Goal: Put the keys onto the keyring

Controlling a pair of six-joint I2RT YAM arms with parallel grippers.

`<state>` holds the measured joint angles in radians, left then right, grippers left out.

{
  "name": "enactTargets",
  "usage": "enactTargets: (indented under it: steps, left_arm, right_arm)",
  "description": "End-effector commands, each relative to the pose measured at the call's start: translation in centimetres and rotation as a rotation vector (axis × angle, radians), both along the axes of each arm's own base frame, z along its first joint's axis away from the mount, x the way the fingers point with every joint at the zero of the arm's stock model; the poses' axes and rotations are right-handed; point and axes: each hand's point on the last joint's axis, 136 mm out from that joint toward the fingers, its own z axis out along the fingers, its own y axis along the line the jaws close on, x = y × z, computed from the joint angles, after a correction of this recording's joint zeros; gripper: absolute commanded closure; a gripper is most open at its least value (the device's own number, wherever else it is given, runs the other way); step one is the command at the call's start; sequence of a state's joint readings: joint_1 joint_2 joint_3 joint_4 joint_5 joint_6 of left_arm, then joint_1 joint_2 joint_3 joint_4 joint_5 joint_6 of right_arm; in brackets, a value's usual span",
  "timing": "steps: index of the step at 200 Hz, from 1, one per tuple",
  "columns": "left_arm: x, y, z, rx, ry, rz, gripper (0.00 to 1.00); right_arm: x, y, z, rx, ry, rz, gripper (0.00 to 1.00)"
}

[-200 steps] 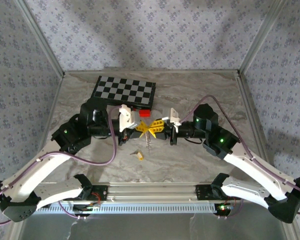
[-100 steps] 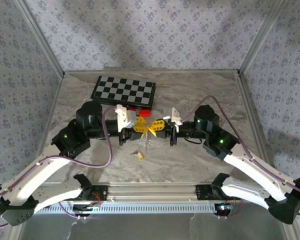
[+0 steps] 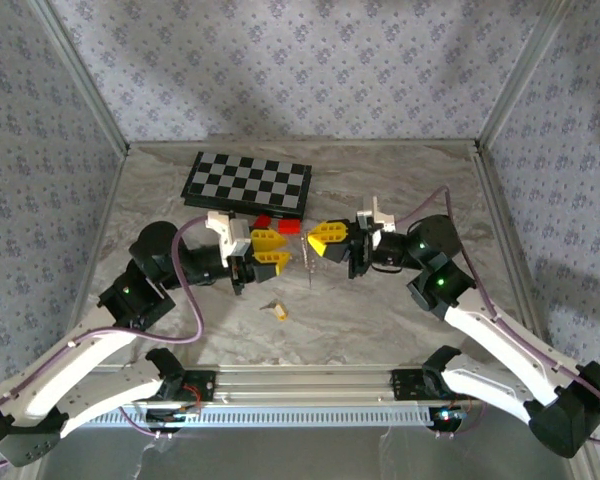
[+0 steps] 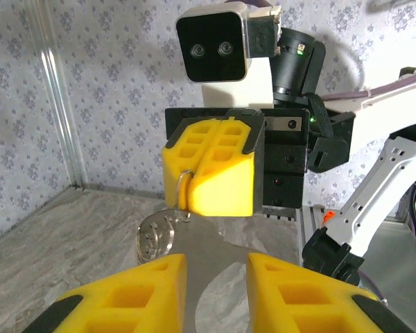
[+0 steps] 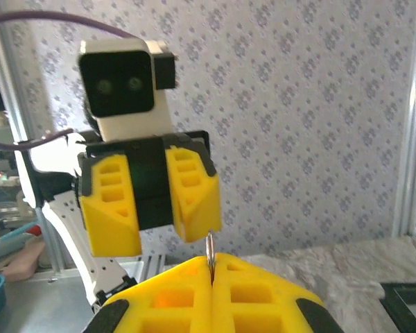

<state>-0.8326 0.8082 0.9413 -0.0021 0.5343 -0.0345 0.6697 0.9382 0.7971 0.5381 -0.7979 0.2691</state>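
1. Your keyring (image 4: 184,189) is off the table, held up in the gap between the two arms. Its thin loop sits at the tip of the right gripper (image 3: 315,240), and a round clear tag (image 4: 156,238) with small holes hangs below it.
2. That right gripper is clamped on the loop. In its own wrist view you see the two yellow fingers (image 5: 263,291) pressed together, with the edge of the ring standing up out of the seam.
3. Your left gripper (image 3: 278,251) faces it head-on, near the ring but apart from it. Its jaws stand parted with a clear gap and hold nothing.
4. The key (image 3: 278,309), yellow-orange head and pale shank, lies flat on the marble table (image 3: 400,190). It is nearer the arm bases than the grippers, under the left gripper's side, well apart from the ring and not threaded on it.
5. Just beyond the grippers you have two red blocks (image 3: 288,227) side by side on the table.
6. Behind those lies the black-and-white chessboard (image 3: 247,182), towards the back wall.
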Motion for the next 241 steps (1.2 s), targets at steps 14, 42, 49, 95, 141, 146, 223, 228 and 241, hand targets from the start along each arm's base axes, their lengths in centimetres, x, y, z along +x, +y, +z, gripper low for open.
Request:
enactTargets:
  steps: [14,42,49,95,141,146,223,228,241]
  left_arm:
    - [-0.6,-0.4,1.8,-0.068,-0.015,-0.048,0.72]
    - [-0.9,-0.7,2.7,-0.103,-0.013,-0.08,0.72]
    - [-0.9,-0.8,2.7,-0.105,-0.014,-0.081,0.72]
    - [-0.6,-1.3,2.7,-0.109,-0.012,-0.092,0.72]
    - [-0.5,-1.6,3.0,-0.116,-0.021,-0.102,0.73]
    - [-0.5,-1.6,2.9,-0.117,-0.018,-0.104,0.73]
    - [-0.5,-1.9,2.9,-0.119,-0.013,-0.114,0.84]
    - [-0.4,-1.9,2.8,-0.118,-0.012,-0.114,0.85]
    - [-0.4,-1.9,2.7,-0.119,-0.009,-0.112,0.85]
  right_arm:
    - [-1.6,-0.3,2.1,0.069,-0.043,0.074,1.0]
    - [-1.8,0.0,2.0,0.066,-0.042,0.091,1.0]
    - [-1.8,0.0,2.0,0.067,-0.042,0.094,1.0]
    - [-1.9,0.2,1.7,0.062,-0.04,0.101,1.0]
    - [-1.9,0.3,1.7,0.066,-0.036,0.105,1.0]
    - [-1.9,0.3,1.5,0.064,-0.033,0.105,1.0]
    - [-1.9,0.5,1.3,0.063,-0.03,0.106,1.0]
    - [-1.9,0.5,1.3,0.063,-0.03,0.107,1.0]
    - [-2.0,0.5,1.3,0.064,-0.029,0.108,1.0]
